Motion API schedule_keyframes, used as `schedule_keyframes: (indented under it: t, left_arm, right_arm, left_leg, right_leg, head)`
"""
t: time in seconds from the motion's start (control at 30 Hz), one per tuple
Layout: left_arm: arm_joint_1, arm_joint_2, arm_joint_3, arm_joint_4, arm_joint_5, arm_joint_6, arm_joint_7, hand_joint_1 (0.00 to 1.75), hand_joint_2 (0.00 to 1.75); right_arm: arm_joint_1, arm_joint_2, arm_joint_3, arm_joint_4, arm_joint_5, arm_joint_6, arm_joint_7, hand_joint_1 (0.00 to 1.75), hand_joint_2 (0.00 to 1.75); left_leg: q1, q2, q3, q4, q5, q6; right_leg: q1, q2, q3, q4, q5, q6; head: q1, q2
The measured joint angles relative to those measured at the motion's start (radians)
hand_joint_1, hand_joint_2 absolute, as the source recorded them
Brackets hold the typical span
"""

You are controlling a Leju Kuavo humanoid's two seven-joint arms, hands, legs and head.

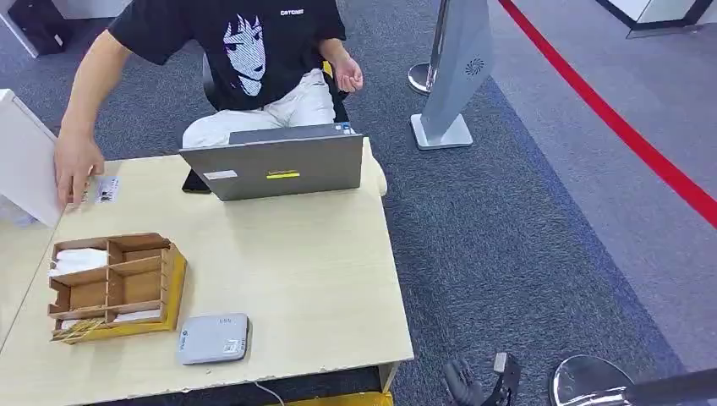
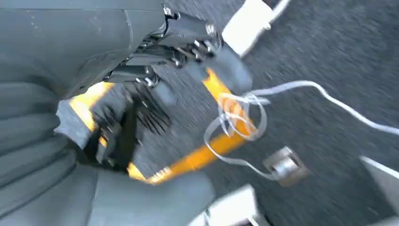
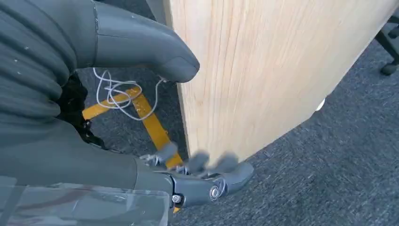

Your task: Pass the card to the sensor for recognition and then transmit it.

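Grey sensor (image 1: 214,338) — on wooden table (image 1: 313,279)

Bare tabletop (image 1: 304,262) beside sensor (image 1: 214,338)

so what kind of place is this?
Likely an office or reception desk: grey carpet, a light wooden table with a grey laptop, and a red barrier belt marking off a zone.

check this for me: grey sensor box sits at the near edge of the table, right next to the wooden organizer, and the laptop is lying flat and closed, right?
Not quite. The head view shows the laptop standing open, its lid raised with the back facing the camera. The rest holds: the grey sensor box sits at the near edge of the table, beside the wooden organizer.
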Motion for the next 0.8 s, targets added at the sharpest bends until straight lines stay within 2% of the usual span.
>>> schedule_keyframes:
  t: [0.13,0.17,0.23,0.27,0.3,0.33,0.4,0.47,0.53,0.8]
  left_arm:
    - [-0.002,-0.002,0.009,0.060,-0.202,-0.003,-0.004,1.75,1.75]
    - [-0.001,-0.005,0.009,0.072,-0.281,-0.011,0.006,1.75,1.75]
    - [0.004,-0.008,0.008,0.091,-0.429,-0.041,0.038,1.75,1.75]
    - [0.008,-0.010,0.002,0.100,-0.502,-0.065,0.064,1.75,1.75]
    - [0.018,-0.010,-0.015,0.106,-0.582,-0.092,0.095,1.45,1.75]
    - [0.027,-0.009,-0.032,0.108,-0.635,-0.111,0.113,0.00,1.75]
    - [0.038,-0.010,-0.058,0.112,-0.718,-0.146,0.143,0.00,1.75]
    - [0.048,-0.002,-0.100,0.129,-0.874,-0.235,0.186,0.00,1.75]
    - [0.050,0.019,-0.156,0.166,-0.942,-0.288,0.197,0.00,1.75]
    - [0.032,0.096,-0.330,0.285,-0.799,-0.244,0.145,0.00,1.75]
  right_arm:
    - [0.001,0.000,0.000,-0.001,0.008,0.000,-0.002,1.75,1.75]
    - [0.002,0.000,0.000,-0.003,0.009,0.001,-0.003,0.65,1.75]
    - [0.005,0.000,0.000,-0.009,0.010,0.002,-0.003,0.65,1.75]
    - [0.007,0.000,0.000,-0.011,0.013,0.002,-0.002,0.00,1.75]
    - [0.007,0.000,0.000,-0.014,0.016,0.002,0.001,0.00,1.75]
    - [0.008,0.000,0.000,-0.016,0.021,0.002,0.003,0.00,1.75]
    - [0.008,0.000,0.000,-0.021,0.032,0.000,0.010,0.00,1.75]
    - [0.009,0.000,0.004,-0.021,0.048,0.000,0.018,0.00,1.75]
    - [0.016,-0.002,0.010,-0.018,0.072,0.000,0.030,0.00,1.75]
    - [0.055,-0.015,0.018,0.018,0.202,0.000,0.100,0.00,1.75]
  left_leg:
    - [0.000,0.000,0.000,0.000,0.000,0.000]
    - [0.000,0.000,0.000,0.000,0.000,0.000]
    - [0.000,0.000,0.000,0.000,0.000,0.000]
    - [0.000,0.000,0.000,0.000,0.000,0.000]
    - [0.000,0.000,0.000,0.000,0.000,0.000]
    - [0.000,0.000,0.000,0.000,0.000,0.000]
    - [0.000,0.000,0.000,0.000,0.000,0.000]
    - [0.000,0.000,0.000,0.000,0.000,0.000]
    - [0.000,0.000,0.000,0.000,0.000,0.000]
    - [0.000,0.000,0.000,0.000,0.000,0.000]
  right_leg:
    - [0.000,0.000,0.000,0.000,0.000,0.000]
    - [0.000,0.000,0.000,0.000,0.000,0.000]
    - [0.000,0.000,0.000,0.000,0.000,0.000]
    - [0.000,0.000,0.000,0.000,0.000,0.000]
    - [0.000,0.000,0.000,0.000,0.000,0.000]
    - [0.000,0.000,0.000,0.000,0.000,0.000]
    - [0.000,0.000,0.000,0.000,0.000,0.000]
    - [0.000,0.000,-0.001,-0.001,0.000,0.000]
    - [0.000,0.000,-0.001,-0.001,0.000,0.000]
    - [0.000,0.000,-0.001,0.000,0.000,0.000]
  head:
    - [0.000,0.000]
    - [0.000,0.000]
    - [0.000,0.000]
    - [0.001,0.000]
    - [0.000,0.000]
    - [0.000,0.000]
    - [0.000,0.000]
    - [0.000,0.000]
    - [0.000,0.000]
    - [0.000,0.000]
